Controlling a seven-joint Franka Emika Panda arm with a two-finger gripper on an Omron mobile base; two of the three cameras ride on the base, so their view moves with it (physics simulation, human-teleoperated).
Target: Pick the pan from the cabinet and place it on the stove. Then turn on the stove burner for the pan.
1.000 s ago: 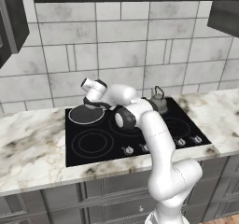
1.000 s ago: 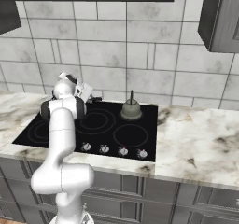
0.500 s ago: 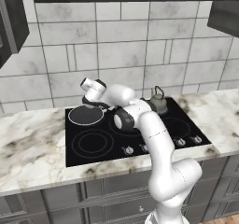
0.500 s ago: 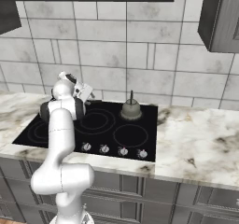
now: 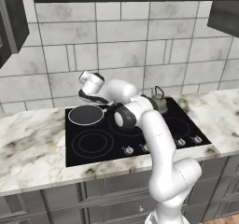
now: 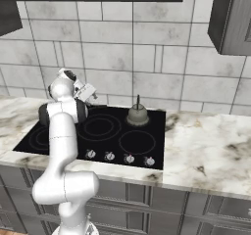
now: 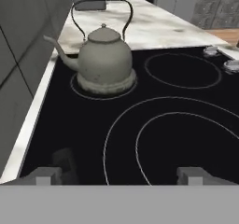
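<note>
pan (image 5: 86,115) sits on the stove (image 5: 102,146) back-left burner; gripper (image 7: 119,175) fingers spread, empty (released). next we reach for its knob.

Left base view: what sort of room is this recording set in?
A rendered home kitchen, it seems: a black glass stove with knobs set in a marble counter, a grey kettle on a back burner, a tiled wall behind, and grey drawers below.

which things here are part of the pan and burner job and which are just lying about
Part of the job:
pan, on the stove's back left burner
stove
stove knobs
tool, open

Just lying about:
kettle
marble counter
</note>
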